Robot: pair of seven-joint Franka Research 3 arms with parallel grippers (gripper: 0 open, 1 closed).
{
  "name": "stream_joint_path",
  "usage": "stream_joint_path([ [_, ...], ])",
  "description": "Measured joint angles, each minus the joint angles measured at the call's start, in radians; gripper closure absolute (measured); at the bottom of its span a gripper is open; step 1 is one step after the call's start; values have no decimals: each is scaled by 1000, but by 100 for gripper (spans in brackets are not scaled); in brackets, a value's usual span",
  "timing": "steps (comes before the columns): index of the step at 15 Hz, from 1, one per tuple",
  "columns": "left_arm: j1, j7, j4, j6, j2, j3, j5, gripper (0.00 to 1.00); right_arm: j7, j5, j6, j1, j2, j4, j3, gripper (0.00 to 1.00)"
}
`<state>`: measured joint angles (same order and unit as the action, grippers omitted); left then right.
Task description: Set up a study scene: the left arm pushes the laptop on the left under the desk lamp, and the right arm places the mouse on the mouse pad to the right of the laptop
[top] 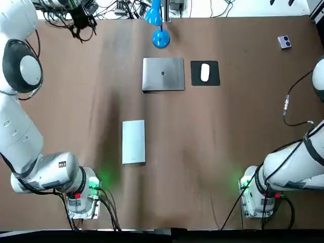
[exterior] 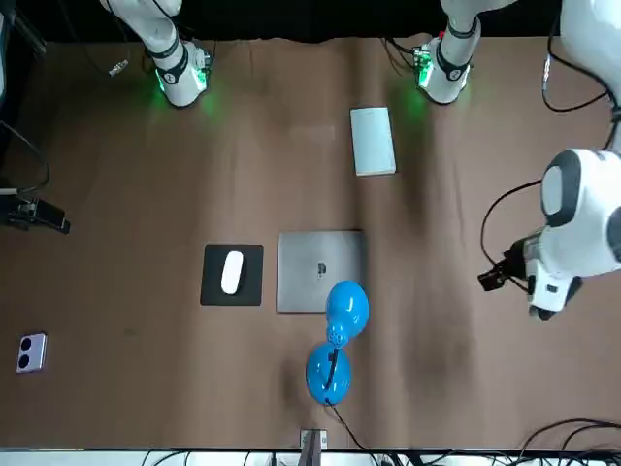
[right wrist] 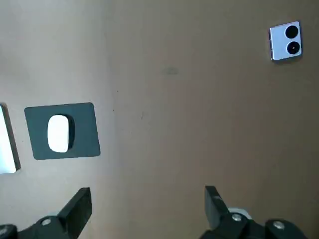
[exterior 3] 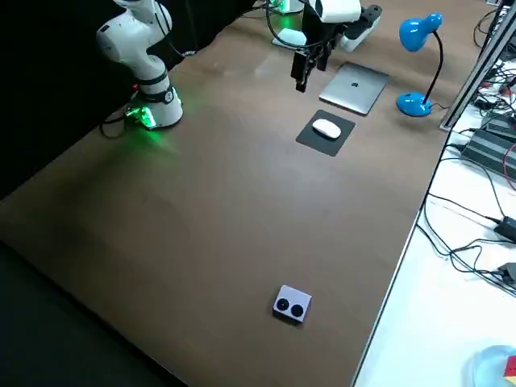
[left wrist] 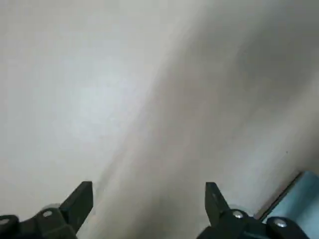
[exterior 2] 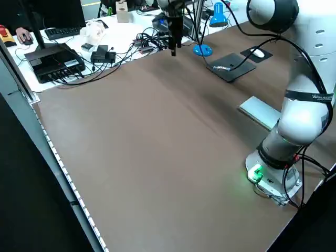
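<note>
The closed silver laptop (top: pixel 163 74) lies at the far middle of the table, just in front of the blue desk lamp (top: pixel 160 38), whose head (exterior: pixel 346 307) hangs over its far edge. Right of the laptop is the black mouse pad (top: pixel 205 73) with the white mouse (top: pixel 205 72) resting on it; both show in the right wrist view as pad (right wrist: pixel 84 144) and mouse (right wrist: pixel 59 132). My left gripper (left wrist: pixel 148 199) is open and empty, raised near the far left of the table (exterior 2: pixel 174 46). My right gripper (right wrist: pixel 148 199) is open and empty, high above the table's right part.
A pale notebook (top: pixel 133 142) lies flat nearer my bases, left of centre. A small two-lens device (top: pixel 284 42) sits at the far right corner. Cables (top: pixel 109 10) crowd the far edge behind the lamp. A person's hand (exterior 2: pixel 22 35) rests on a desk beyond the table.
</note>
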<state>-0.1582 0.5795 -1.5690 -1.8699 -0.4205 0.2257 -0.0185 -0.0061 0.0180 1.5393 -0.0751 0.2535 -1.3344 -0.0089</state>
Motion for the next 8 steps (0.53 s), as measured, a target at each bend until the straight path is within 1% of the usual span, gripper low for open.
stream_joint_path([
  [1,-31,-188,26,8,31,0,-5,0,-3,0,7,4,0,2,2,0],
  [3,-75,-369,46,36,69,0,-5,0,-3,0,11,8,0,2,2,0],
  [5,-108,-464,62,71,108,0,-5,0,-3,0,13,8,0,3,2,0],
  [8,-108,-526,78,117,187,0,-5,0,-3,0,13,7,0,3,1,0],
])
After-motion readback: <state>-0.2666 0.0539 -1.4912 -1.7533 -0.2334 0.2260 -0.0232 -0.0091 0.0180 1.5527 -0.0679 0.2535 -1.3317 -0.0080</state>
